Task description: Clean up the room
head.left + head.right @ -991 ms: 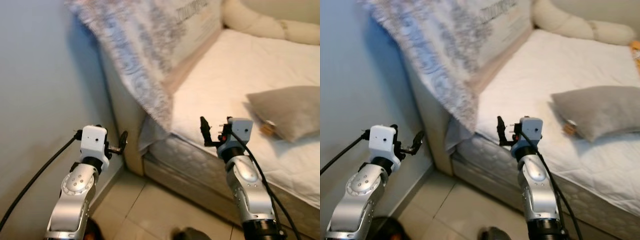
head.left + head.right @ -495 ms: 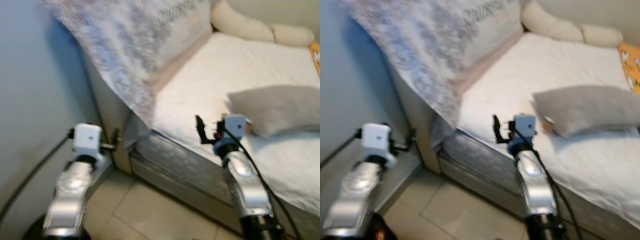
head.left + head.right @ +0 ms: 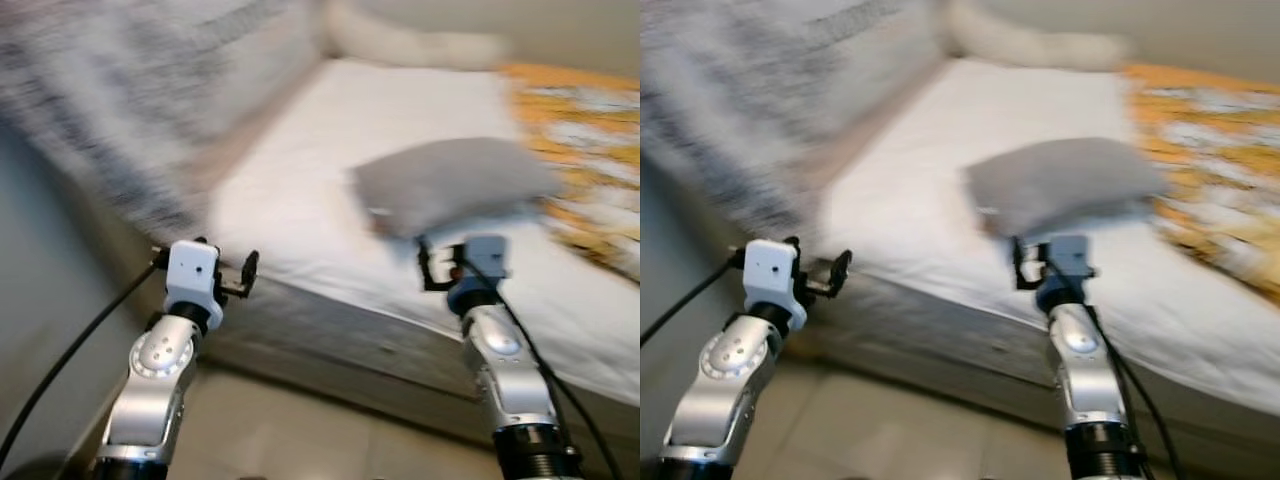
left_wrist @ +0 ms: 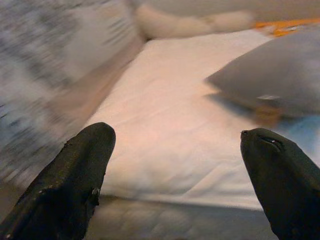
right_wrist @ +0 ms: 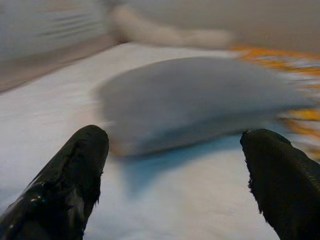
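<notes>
A bed with a white sheet (image 3: pixel 300 170) stands before me, blurred by my motion. On it lies a grey pillow (image 3: pixel 450 185), and a small tag shows at its near edge (image 4: pixel 270 98). My left gripper (image 3: pixel 245 277) is held up before the bed's near edge, open, with nothing between its fingers (image 4: pixel 80 170). My right gripper (image 3: pixel 432 268) hovers just below the grey pillow (image 5: pixel 200 100), open as well and holding nothing.
A grey patterned blanket (image 3: pixel 120 110) hangs over the bed's left end. An orange and yellow blanket (image 3: pixel 590 130) covers the right part. A long cream pillow (image 3: pixel 410 45) lies at the back. A wall (image 3: pixel 40 300) is on my left, tiled floor (image 3: pixel 300 430) below.
The camera has swung to the right and the picture is blurred; the orange blanket has come into view. Both arms keep the same raised pose, fingers open.
</notes>
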Controlling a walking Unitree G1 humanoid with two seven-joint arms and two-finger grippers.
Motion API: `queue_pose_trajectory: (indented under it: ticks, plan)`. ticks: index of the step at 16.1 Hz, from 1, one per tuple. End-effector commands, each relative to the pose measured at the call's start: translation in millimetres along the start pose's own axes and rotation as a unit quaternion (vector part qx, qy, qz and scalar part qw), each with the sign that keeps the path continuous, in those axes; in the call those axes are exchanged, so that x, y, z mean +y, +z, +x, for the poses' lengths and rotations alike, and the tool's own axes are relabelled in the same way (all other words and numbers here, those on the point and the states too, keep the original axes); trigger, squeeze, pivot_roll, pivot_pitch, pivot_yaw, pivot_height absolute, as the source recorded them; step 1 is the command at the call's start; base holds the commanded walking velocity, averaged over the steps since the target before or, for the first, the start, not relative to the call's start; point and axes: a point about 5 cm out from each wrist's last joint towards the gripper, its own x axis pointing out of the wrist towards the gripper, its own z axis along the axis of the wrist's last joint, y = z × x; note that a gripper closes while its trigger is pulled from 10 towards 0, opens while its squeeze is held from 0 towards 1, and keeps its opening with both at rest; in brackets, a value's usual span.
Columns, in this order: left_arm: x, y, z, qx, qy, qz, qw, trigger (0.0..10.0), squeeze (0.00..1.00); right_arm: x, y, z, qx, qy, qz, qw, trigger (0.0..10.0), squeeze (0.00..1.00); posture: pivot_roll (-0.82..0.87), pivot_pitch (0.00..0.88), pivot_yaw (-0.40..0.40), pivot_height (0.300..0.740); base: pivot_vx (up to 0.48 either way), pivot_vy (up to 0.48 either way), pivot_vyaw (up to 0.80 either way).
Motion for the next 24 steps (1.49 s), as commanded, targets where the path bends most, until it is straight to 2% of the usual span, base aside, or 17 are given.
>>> queue_pose_trajectory:
  ticks: [1, 3, 5, 10, 24]
  plan:
    - [3.2, 2.9, 2.3, -0.004, 0.0, 0.003, 1.0, 10.0, 0.56, 7.9, 2.1, 3.2, 0.006, 0.02, 0.013, 1.0, 10.0, 0.0, 0.06, 0.0, -0.001, 0.74, 0.244, 0.0, -0.8]
    - [3.8, 3.2, 2.9, -0.005, 0.0, 0.004, 1.0, 10.0, 0.56, 11.0, 2.7, 2.7, 0.006, 0.037, 0.022, 0.999, 10.0, 0.0, 0.06, 0.0, -0.002, 0.74, 0.264, 0.0, -0.63]
    - [4.9, 3.1, 3.7, -0.005, 0.001, 0.006, 1.0, 10.0, 0.57, 16.1, 5.3, 3.2, -0.011, 0.049, 0.029, 0.998, 10.0, 0.0, 0.06, 0.0, -0.003, 0.74, 0.291, 0.0, 0.0]
    - [9.2, 4.0, 6.1, -0.005, 0.01, 0.006, 1.0, 10.0, 0.57, 19.9, 5.2, 3.8, -0.006, 0.075, 0.037, 0.997, 10.0, 0.0, 0.07, 0.0, -0.004, 0.74, 0.292, 0.0, 0.0]
    - [12.6, 1.8, 7.5, 0.0, 0.013, 0.002, 1.0, 10.0, 0.57, 22.7, 2.6, 4.5, -0.001, 0.081, 0.038, 0.996, 10.0, 0.0, 0.07, 0.0, -0.002, 0.74, 0.309, 0.0, 0.0]
